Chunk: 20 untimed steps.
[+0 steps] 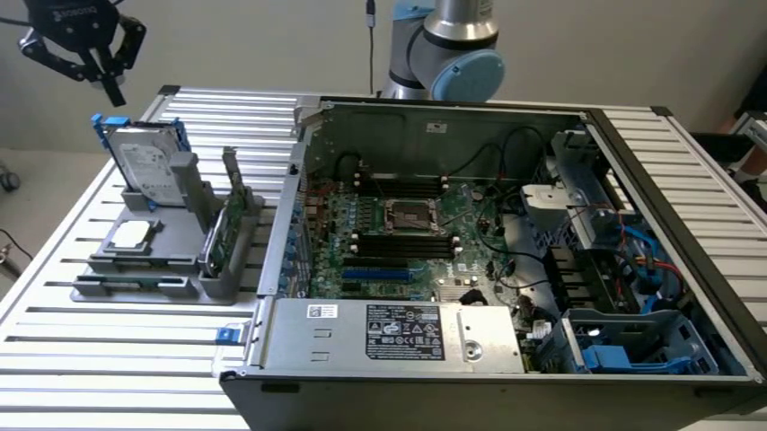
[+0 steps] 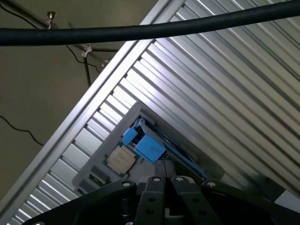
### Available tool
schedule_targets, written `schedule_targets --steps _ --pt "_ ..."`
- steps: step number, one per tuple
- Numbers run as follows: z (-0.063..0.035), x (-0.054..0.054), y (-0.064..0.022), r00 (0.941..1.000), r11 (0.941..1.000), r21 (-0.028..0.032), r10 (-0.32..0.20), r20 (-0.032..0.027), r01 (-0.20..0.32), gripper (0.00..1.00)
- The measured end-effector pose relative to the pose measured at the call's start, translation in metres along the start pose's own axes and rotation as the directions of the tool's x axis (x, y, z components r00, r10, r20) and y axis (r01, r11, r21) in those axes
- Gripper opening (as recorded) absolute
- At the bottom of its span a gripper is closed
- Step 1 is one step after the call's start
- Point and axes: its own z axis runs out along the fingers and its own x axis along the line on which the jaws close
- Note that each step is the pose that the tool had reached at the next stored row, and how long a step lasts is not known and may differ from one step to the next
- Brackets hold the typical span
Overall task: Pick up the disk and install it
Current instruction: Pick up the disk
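Note:
The disk [image 1: 149, 162] stands upright in a grey holder [image 1: 156, 269] at the exterior view's left, its silver face and white label framed by a blue carrier. My gripper [image 1: 113, 90] hangs in the air above the disk's upper edge, apart from it, fingers shut with nothing between them. In the wrist view the disk [image 2: 146, 146] appears edge-on as a blue carrier strip a short way below the shut gripper [image 2: 165, 182].
The holder also carries a small square silver chip [image 1: 132, 233] and an upright green circuit card [image 1: 230, 220]. An open computer case [image 1: 480, 251] fills the exterior view's right, with blue drive bays [image 1: 630, 350] at its near corner. The slatted metal table [image 1: 108, 359] lies beneath. A black cable [image 2: 140, 32] crosses the wrist view.

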Motion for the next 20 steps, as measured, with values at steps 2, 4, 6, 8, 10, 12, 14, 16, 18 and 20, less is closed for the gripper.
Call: schedule_targets --steps 2,4,6,8,10,12,14,16,18,20 --pt "-0.0001 0.0001 0.0001 0.9997 0.9997 0.0008 -0.023 -0.0034 0.023 0.11" --pt "0.0000 0.0002 0.0001 0.9987 0.9987 0.0003 -0.051 -0.0052 0.051 0.11" --pt "0.0000 0.0002 0.0002 0.9967 0.9967 -0.0011 -0.081 -0.0069 0.081 0.11" --pt "0.0000 0.0002 0.0002 0.9939 0.9939 -0.0026 -0.110 -0.0084 0.110 0.11" --pt "0.0000 0.0002 0.0002 0.9902 0.9902 -0.0041 -0.139 -0.0098 0.139 0.11" --pt "0.0000 0.0002 0.0002 0.9854 0.9854 -0.0057 -0.170 -0.0109 0.170 0.11" --pt "0.0001 0.0002 0.0002 0.9794 0.9794 -0.0075 -0.202 -0.0120 0.202 0.11" --pt "0.0001 0.0002 0.0002 0.9726 0.9727 -0.0093 -0.232 -0.0131 0.232 0.11" --pt "0.0002 0.0002 0.0002 0.9648 0.9649 -0.0111 -0.263 -0.0142 0.262 0.11" --pt "0.0004 0.0002 0.0002 0.9560 0.9561 -0.0125 -0.293 -0.0149 0.293 0.11"
